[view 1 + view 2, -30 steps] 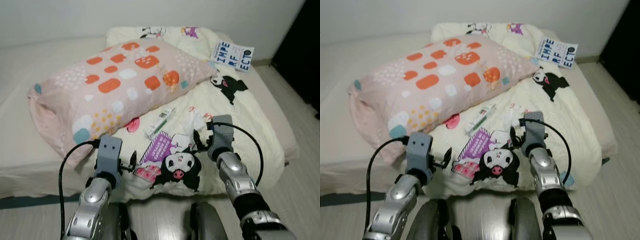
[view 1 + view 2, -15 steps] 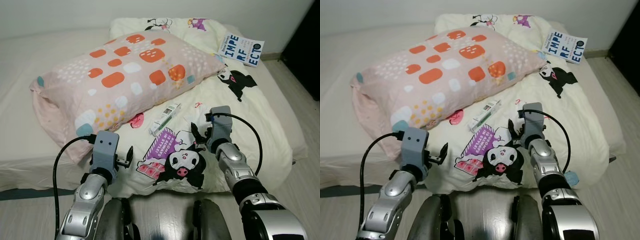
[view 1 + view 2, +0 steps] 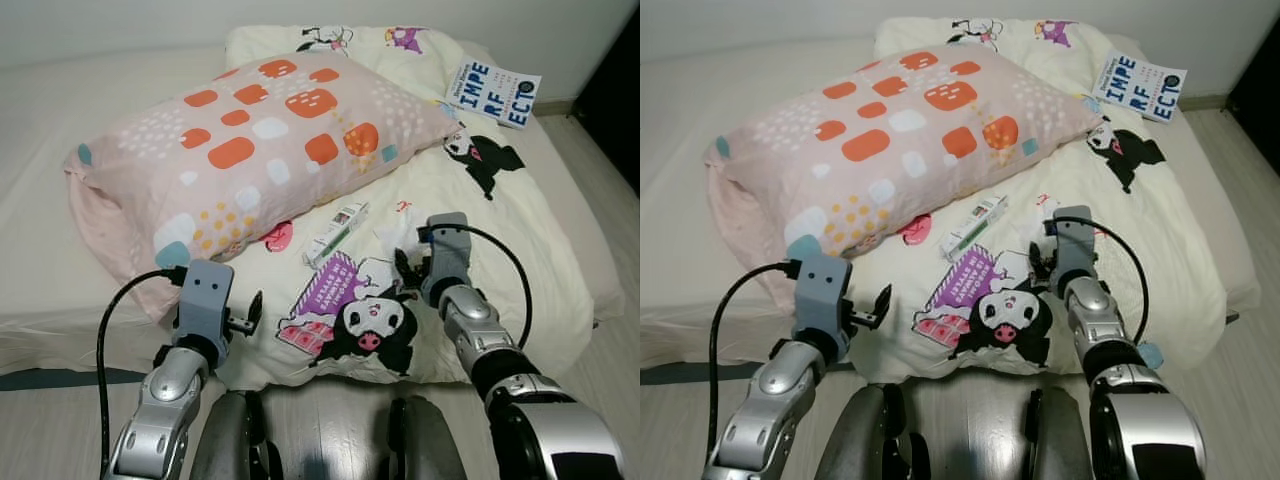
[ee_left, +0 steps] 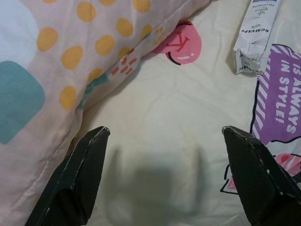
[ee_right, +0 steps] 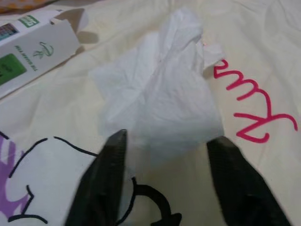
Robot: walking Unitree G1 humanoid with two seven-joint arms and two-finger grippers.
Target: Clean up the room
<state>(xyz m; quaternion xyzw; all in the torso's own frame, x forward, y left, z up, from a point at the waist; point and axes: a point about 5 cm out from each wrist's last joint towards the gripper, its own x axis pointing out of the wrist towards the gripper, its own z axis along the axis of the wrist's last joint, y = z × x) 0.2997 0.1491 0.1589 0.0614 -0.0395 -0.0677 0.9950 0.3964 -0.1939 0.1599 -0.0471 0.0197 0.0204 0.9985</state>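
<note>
Left claw is held spread open at the near left, over the cream cartoon-print duvet, just beside the near corner of the pillow; nothing is gripped. In its wrist view bare duvet is seen between the two black fingers.

Right claw is held released and spread at the near right, poised over the crumpled white tissue; in the wrist view the tissue is seen just ahead of both fingers. Contact cannot be confirmed.

Tissue is located on the duvet, right of centre, just right of the small white-and-green cardboard box, which is lying flat with one end flap open.

Handling, judged: the tissue is very light, soft and compressible, with no breakage risk. It can be pinched anywhere; the raised crumpled ridge at its middle is the best hold, so that duvet fabric is not caught with it. The box is expected to be light and easily crushed; it should be taken across its narrow sides.

Further back left, the large pink pillow with orange and white patches is lying across the bed. At the far right corner a white booklet with blue block lettering is seen on the bed.
</note>
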